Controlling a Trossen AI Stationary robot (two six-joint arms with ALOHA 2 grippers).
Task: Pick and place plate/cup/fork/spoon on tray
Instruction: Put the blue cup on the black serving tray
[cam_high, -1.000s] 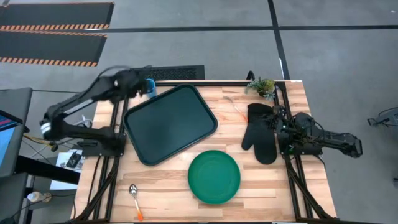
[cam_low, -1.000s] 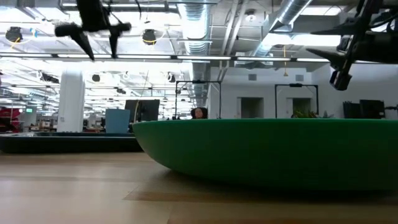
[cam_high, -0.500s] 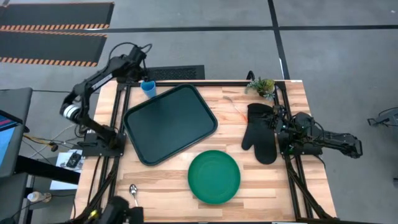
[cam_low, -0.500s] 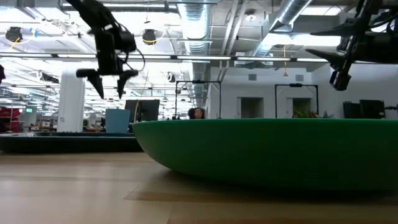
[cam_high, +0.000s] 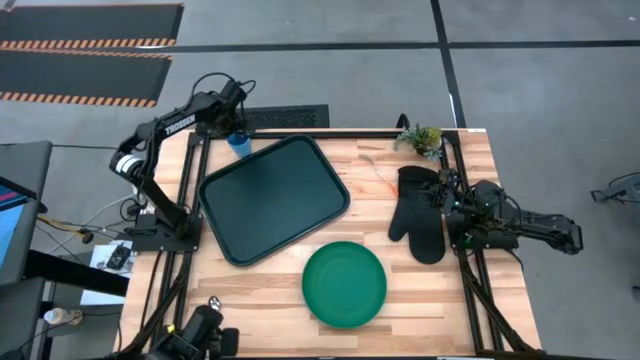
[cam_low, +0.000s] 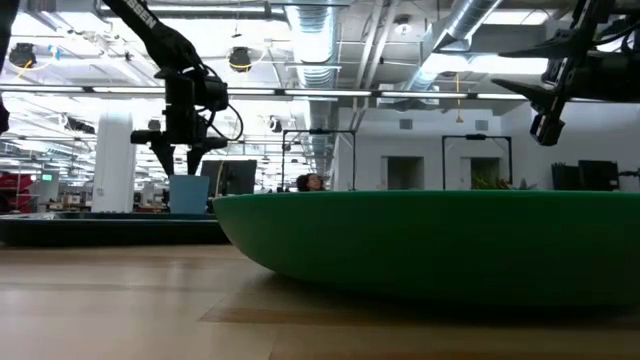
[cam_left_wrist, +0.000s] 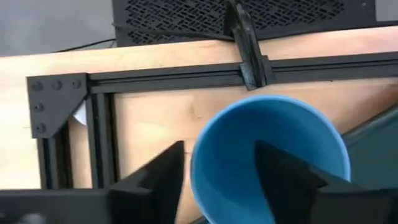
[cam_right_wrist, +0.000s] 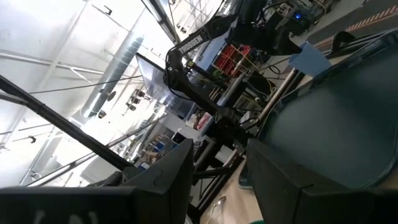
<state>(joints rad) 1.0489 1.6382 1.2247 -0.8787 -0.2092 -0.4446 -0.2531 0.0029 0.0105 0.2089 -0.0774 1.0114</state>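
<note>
The light-blue cup stands upright on its base at the table's far left corner, beside the tray. My left gripper is open right above it, pointing down. In the left wrist view one finger is over the cup's hollow and the other just outside its wall. The green plate lies near the table's front. The fork lies between the tray and the mitt. Only the spoon's bowl shows at the near left. My right gripper waits open at the right edge.
A black oven mitt lies right of the fork, and a small plant stands at the far right corner. A dark object at the near left edge covers the spoon's handle. The tray's inside is bare.
My left gripper has come down from high over the far left corner toward the cup, until its fingertips are level with the rim. A dark object has come in at the near left edge and now covers the spoon's handle.
</note>
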